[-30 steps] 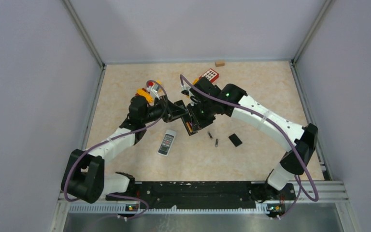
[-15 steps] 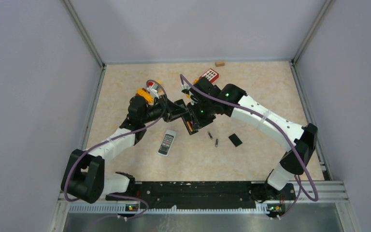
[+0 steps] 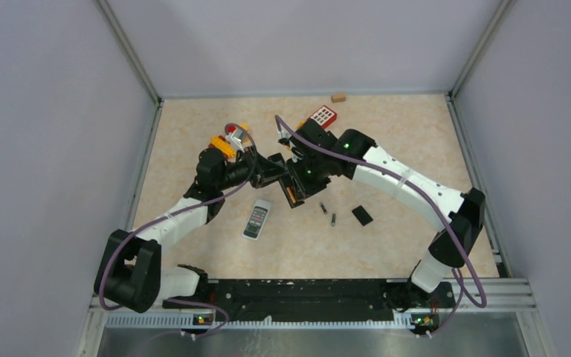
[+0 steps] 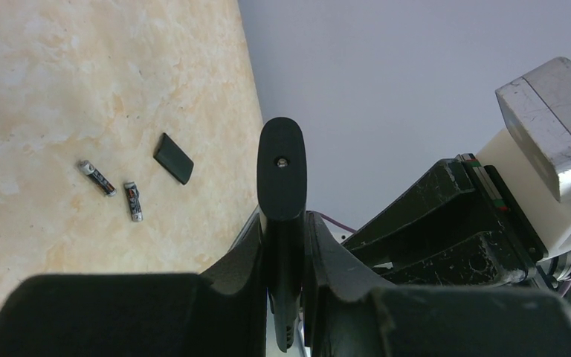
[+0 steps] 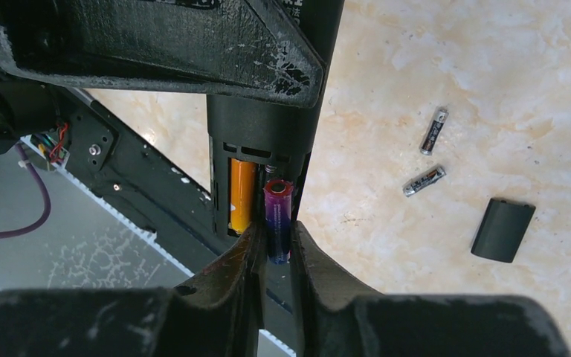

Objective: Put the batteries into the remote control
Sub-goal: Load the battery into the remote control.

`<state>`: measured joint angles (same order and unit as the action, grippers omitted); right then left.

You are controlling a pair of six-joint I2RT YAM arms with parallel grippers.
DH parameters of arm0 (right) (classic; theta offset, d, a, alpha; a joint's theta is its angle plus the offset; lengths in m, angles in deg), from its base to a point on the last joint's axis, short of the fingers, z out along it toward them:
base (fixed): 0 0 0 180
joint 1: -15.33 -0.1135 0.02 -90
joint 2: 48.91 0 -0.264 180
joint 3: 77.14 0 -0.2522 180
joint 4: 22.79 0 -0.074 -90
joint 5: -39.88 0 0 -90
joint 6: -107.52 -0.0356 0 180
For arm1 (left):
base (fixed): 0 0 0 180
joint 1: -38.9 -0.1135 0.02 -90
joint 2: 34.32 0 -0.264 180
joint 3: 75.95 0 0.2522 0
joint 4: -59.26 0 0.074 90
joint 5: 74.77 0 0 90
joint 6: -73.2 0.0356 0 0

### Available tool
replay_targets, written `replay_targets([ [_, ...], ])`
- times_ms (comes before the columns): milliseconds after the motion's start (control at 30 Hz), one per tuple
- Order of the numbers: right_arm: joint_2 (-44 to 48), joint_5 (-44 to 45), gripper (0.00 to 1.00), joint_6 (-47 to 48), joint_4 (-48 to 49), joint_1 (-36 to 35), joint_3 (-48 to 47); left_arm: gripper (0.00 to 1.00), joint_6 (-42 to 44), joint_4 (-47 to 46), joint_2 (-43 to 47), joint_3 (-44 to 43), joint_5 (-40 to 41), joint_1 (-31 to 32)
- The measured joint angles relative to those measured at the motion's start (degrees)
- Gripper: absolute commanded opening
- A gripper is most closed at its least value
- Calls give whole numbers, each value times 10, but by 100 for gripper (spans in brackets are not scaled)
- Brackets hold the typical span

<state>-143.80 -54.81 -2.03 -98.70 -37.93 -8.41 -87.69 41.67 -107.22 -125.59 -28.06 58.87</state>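
Purple battery [image 5: 277, 207] pinched in right claw [image 5: 275, 236]; left claw [image 4: 286, 239] clamps black remote [image 4: 281, 160]

The right arm [image 3: 409, 186] shifted slightly to the left in the top view. Its elbow [image 3: 470, 201] drew in from the tabletop's [image 3: 401, 245] right edge, and its wrist [image 3: 346, 143] edged left too, nearer the remote control [image 3: 291, 186] held up between the two arms.
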Motion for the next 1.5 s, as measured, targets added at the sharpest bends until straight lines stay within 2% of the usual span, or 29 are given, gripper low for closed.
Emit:
replay_targets([
  [167,0,-5,7,1,2,0,0,0,1,0,0,0,-5,-2],
  [500,0,-10,7,0,2,0,0,0,7,1,0,0,-6,-4],
  [900,-1,-37,11,-2,-3,0,-1,0,37,0,0,11,22,-6],
  [1300,-20,-27,14,-6,-5,0,-1,0,33,-12,0,13,21,-7],
  [1500,-20,-18,22,-13,-5,1,-1,0,31,-16,0,15,21,-7],
])
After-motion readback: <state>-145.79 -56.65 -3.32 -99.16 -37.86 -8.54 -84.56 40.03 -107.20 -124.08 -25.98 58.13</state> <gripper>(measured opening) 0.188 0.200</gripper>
